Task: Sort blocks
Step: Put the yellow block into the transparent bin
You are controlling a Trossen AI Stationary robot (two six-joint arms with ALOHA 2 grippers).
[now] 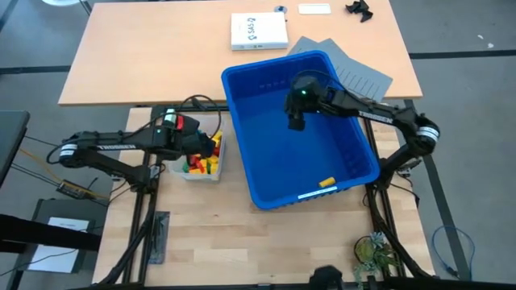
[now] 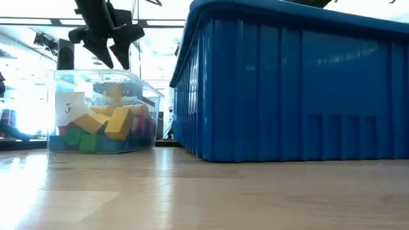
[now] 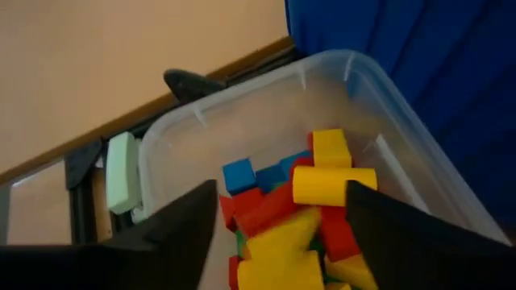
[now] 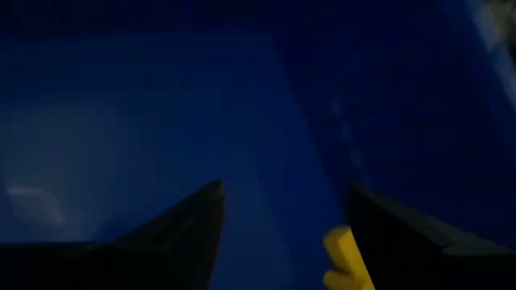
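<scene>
Hovering over the clear tub (image 3: pixel 387 89) at frame left, the left gripper (image 3: pixel 278 217) is seen open, empty; blocks (image 3: pixel 310 213) lie below. Right gripper (image 4: pixel 282 213), open, empty, is held inside the blue bin (image 1: pixel 242 161) near a yellow block (image 4: pixel 348 256).

Both arms are dark, near-black, built from slim tubular links with chunkier joint housings. The left arm (image 1: pixel 121 145) has a pale silvery band near its shoulder, plus a small green light and a red patch on the wrist block. The right arm (image 1: pixel 379 114) carries a similar pale ring at its elbow and a green glow on its round wrist housing. Each ends in two tapering, wedge-shaped black fingers (image 3: pixel 173 234), matte and unmarked
</scene>
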